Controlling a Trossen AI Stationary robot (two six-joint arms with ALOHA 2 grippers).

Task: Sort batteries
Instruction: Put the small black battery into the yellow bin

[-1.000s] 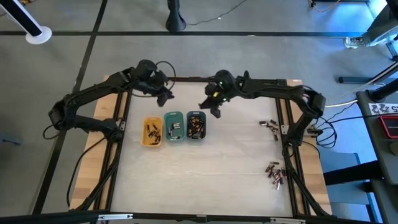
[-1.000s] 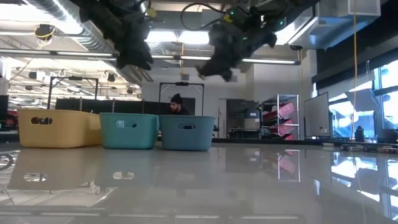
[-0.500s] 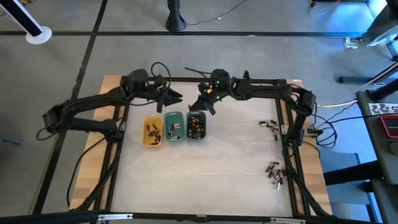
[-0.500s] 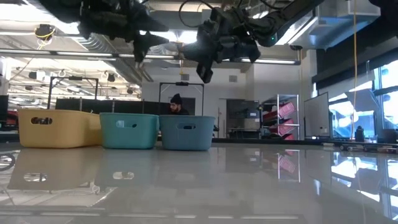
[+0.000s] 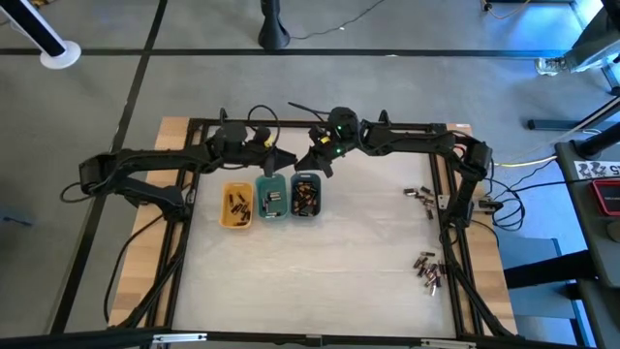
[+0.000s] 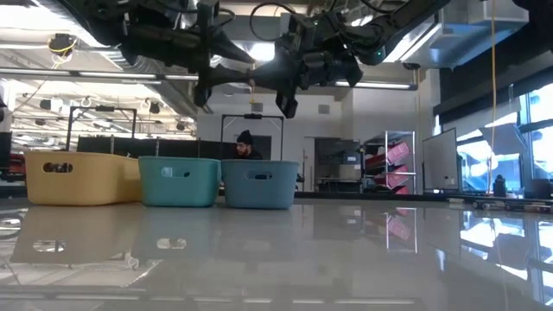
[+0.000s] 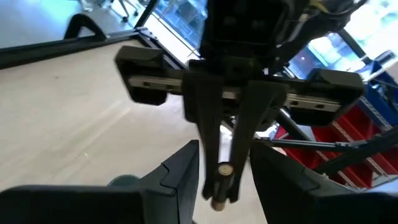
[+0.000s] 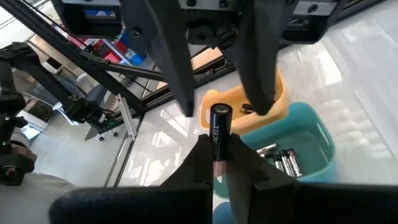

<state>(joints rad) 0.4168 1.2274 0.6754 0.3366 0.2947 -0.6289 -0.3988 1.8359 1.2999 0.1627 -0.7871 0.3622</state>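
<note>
1. Right gripper (image 5: 317, 163) clamped on one dark-and-copper battery (image 8: 220, 138), held end-out above the far edge of the three trays; the battery pokes well beyond the fingertips in the right wrist view.
2. Left gripper (image 5: 282, 158) facing it nose to nose, jaws part-open, one finger either side of the battery's free end, nothing gripped.
3. Looks like a mid-air handover. Risk: release by the right before the left has closed drops the cell from height.
4. Below sit the teal tray (image 5: 271, 196) and grey-blue tray (image 5: 306, 197), yellow tray (image 5: 236, 206) beside them; a drop could land in the wrong one or bounce out onto the table (image 5: 329, 262).
5. Risk: slightly off-line approach, so a left finger (image 8: 168, 50) strikes the battery tip and twists it in the narrow pinch.
6. Risk: fingertips of both grippers colliding, given the close spacing.
7. More loose batteries (image 5: 428, 270) lying near the table's right edge, unsorted.
</note>
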